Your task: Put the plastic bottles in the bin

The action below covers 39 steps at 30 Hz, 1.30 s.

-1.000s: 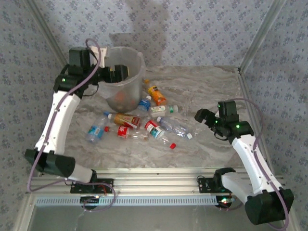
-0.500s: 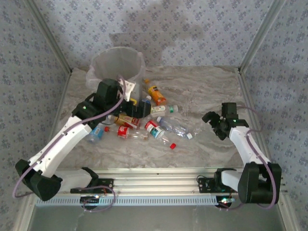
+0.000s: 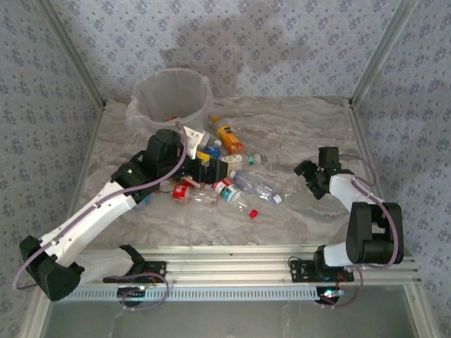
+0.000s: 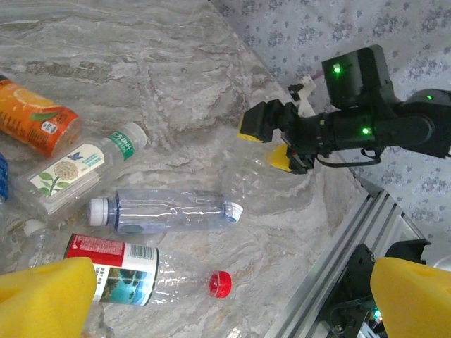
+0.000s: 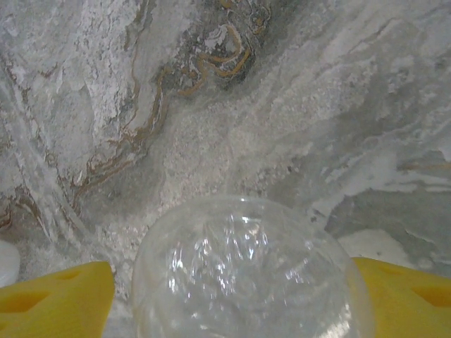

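Several plastic bottles [image 3: 239, 184] lie in a heap in the middle of the table, in front of the translucent bin [image 3: 144, 105] at the back left. My left gripper [image 3: 208, 160] hovers over the heap, open, yellow fingertips [image 4: 42, 299] wide apart and nothing between them. Below it lie an orange bottle [image 4: 28, 123], a green-labelled clear bottle [image 4: 74, 165], a bare clear bottle [image 4: 169, 211] and a red-capped one [image 4: 134, 274]. To the right, low over the table, my right gripper [image 3: 309, 172] is closing on a clear bottle [image 5: 246, 274], whose round base sits between the yellow pads [image 5: 56, 296].
The marble tabletop [image 3: 303, 127] is open at the back right. An aluminium rail [image 3: 232, 257] runs along the near edge by the arm bases. Slanted frame posts [image 3: 377, 53] stand at both back corners.
My left arm has swung from over the bin down and forward to the bottle heap. The right arm has folded back toward its base while its gripper stayed near the same spot.
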Each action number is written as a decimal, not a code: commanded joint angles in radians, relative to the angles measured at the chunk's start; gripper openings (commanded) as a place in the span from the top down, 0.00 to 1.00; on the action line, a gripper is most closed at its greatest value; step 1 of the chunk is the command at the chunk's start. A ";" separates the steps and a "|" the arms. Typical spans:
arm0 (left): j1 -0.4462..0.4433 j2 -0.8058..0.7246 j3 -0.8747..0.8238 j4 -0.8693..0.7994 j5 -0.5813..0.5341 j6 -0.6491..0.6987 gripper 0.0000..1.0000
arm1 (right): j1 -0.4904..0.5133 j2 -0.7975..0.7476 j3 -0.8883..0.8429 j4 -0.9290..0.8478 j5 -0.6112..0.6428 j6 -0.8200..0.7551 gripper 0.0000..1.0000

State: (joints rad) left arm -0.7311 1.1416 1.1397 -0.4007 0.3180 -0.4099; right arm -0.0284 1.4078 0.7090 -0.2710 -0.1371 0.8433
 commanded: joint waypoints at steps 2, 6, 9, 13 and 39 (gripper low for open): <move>-0.022 0.030 0.020 0.039 0.006 0.034 0.00 | -0.001 0.024 -0.021 0.062 0.030 0.027 0.19; -0.043 0.048 0.012 0.088 0.006 0.039 0.00 | -0.001 0.010 -0.025 0.081 0.053 0.008 0.29; -0.049 0.087 0.035 0.083 0.035 0.037 0.00 | 0.000 -0.019 -0.023 0.093 0.059 -0.017 0.36; -0.056 0.140 0.067 0.051 0.059 0.040 0.00 | 0.020 -0.085 0.002 0.083 0.063 -0.082 0.41; -0.139 0.367 0.085 0.255 0.154 0.050 0.00 | 0.346 -0.329 0.270 0.000 -0.229 -0.104 0.42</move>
State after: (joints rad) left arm -0.8536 1.4937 1.1801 -0.2031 0.4404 -0.3645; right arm 0.3019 1.1030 0.9356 -0.2810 -0.3206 0.7101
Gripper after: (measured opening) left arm 0.995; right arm 0.609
